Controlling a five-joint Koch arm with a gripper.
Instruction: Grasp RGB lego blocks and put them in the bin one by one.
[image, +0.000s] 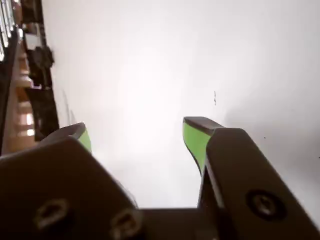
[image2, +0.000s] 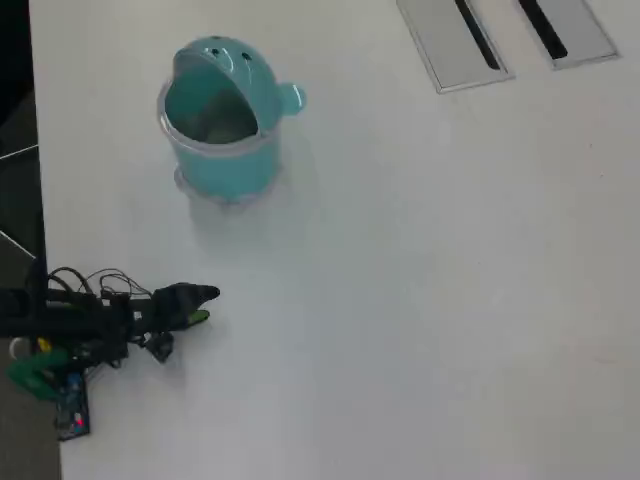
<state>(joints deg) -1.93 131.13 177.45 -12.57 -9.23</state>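
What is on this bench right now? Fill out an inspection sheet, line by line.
Surface: white table, bare across most of the overhead view.
Job's things: teal bin upright near the top left of that view; its contents cannot be told. No blocks seen on the table.
Clutter: two grey slotted panels at the top right.
Claw: claw open and empty, with green pads; in the overhead view it sits low at the left edge.
Cables: loose wires looped on the arm.
Surroundings: dark floor beyond the table's left edge; blurred shelving in the wrist view.
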